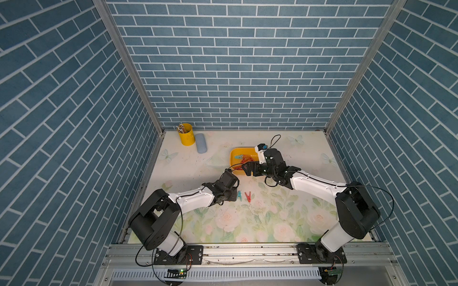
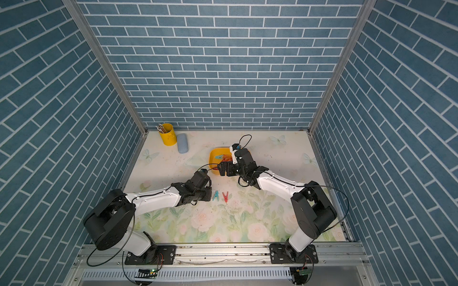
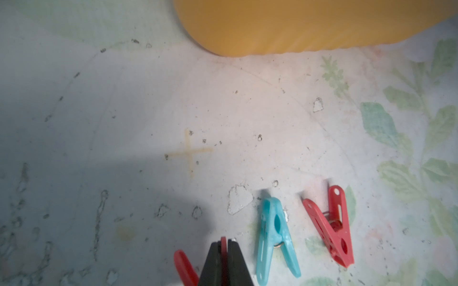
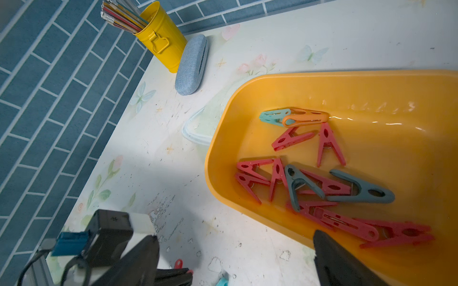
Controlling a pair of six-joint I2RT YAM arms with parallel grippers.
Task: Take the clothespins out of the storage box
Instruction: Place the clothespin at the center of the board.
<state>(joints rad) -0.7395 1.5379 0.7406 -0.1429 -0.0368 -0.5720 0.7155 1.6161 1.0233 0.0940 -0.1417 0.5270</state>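
**Left gripper (image 3: pixel 224 260) setting down a red clothespin (image 3: pixel 184 268); right gripper (image 4: pixel 235 235) poised at the storage box (image 4: pixel 223 138).**

Top views: the box sits mid-table (image 1: pixel 198 168), partly covered by the right arm (image 1: pixel 309 183), so its contents cannot be counted. A teal peg (image 1: pixel 239 196) and a red peg (image 1: pixel 247 196) lie just beside the left gripper, whose tips are hidden. Left wrist: the jaws are clamped tight on the red clothespin, which the frame edge cuts off, so contact with the table cannot be told. The release should be low and clear of the teal peg. Right wrist: the jaws are spread fully and hold nothing. The clothespins (image 4: pixel 309 183) overlap, so the lone peg (image 4: pixel 330 146) looks the cleaner pick. One finger (image 4: pixel 339 262) masks the near rim.
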